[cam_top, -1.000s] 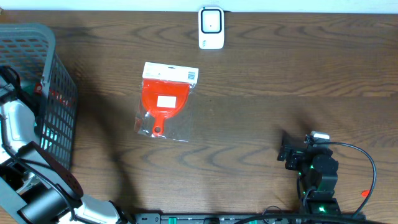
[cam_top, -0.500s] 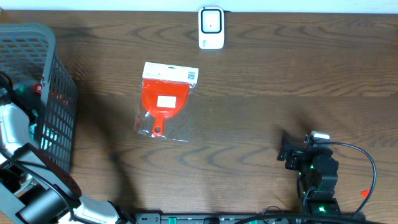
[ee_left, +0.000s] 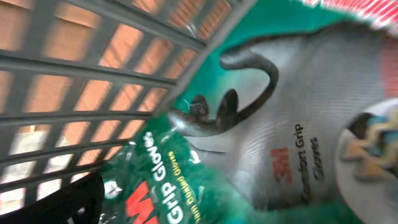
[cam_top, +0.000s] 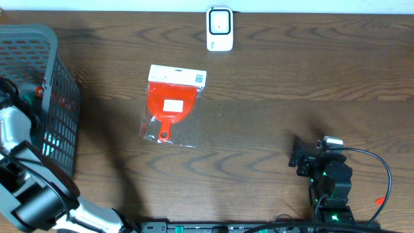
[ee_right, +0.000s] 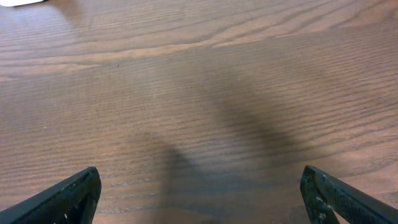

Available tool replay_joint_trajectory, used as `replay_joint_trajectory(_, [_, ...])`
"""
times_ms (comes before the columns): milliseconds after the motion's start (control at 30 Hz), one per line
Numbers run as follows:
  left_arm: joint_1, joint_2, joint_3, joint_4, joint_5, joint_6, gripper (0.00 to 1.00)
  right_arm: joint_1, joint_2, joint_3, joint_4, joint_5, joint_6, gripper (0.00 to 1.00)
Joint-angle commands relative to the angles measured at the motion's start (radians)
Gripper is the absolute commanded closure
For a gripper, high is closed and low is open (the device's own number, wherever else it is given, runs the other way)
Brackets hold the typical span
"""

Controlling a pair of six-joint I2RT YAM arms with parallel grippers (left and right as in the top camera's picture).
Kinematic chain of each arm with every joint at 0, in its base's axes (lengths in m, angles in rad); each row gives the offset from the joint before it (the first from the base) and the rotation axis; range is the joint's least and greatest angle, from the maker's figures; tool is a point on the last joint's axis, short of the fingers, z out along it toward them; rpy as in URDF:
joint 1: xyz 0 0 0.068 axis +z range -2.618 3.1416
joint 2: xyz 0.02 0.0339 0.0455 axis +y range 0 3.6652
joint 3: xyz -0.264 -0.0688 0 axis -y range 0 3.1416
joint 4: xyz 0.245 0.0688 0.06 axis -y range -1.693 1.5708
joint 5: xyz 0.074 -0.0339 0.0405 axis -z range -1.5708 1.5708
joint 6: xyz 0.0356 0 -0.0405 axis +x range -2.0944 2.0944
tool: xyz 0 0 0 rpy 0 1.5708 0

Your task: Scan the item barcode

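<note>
Both pairs of jaws stand wide, holding nothing. The left gripper [cam_top: 9,90] hangs inside the grey mesh basket [cam_top: 61,84] at the left, over the green-and-grey 3M glove packet [ee_left: 292,124] lying there. The right gripper [ee_right: 199,186] idles near right. A finger may snag the mesh, or the slick film may slip. The packet's lettering slants in the left wrist view, and its long axis is cropped, so I cannot tell it.

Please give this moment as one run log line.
left end effector: open, inside basket, near glove pack | right end effector: open, empty
</note>
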Motion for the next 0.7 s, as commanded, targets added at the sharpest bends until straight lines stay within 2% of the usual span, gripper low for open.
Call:
replay_joint_trajectory(0, [0.005, 0.037, 0.019, -0.008, -0.005, 0.013, 0.02, 0.003, 0.002, -0.002, -0.001, 0.014, 0.011, 0.01])
replay_joint_trajectory(167, [0.005, 0.042, 0.019, -0.005, -0.005, 0.014, 0.02, 0.003, 0.002, -0.002, -0.005, 0.014, 0.011, 0.01])
replay_joint_trajectory(200, [0.005, 0.042, 0.019, -0.006, -0.005, 0.014, 0.07, 0.003, 0.002, -0.002, -0.005, 0.014, 0.011, 0.01])
replay_joint_trajectory(233, [0.005, 0.042, 0.019, -0.007, -0.005, 0.013, 0.22, 0.003, 0.002, -0.002, -0.005, 0.014, 0.011, 0.01])
replay_joint_trajectory(267, [0.005, 0.042, 0.019, -0.009, -0.005, 0.013, 0.41, 0.003, 0.002, -0.002, -0.005, 0.014, 0.011, 0.01])
replay_joint_trajectory(333, [0.003, 0.042, 0.019, -0.009, -0.005, 0.013, 0.59, 0.003, 0.002, -0.002, -0.005, 0.014, 0.011, 0.01])
replay_joint_trajectory(367, [0.002, 0.042, 0.019, -0.010, -0.005, 0.013, 0.61, 0.003, 0.002, -0.002, -0.005, 0.014, 0.011, 0.01])
replay_joint_trajectory(667, [-0.050, 0.039, 0.019, -0.010, -0.005, 0.013, 0.61, 0.003, 0.002, -0.002, -0.004, 0.014, 0.011, 0.01])
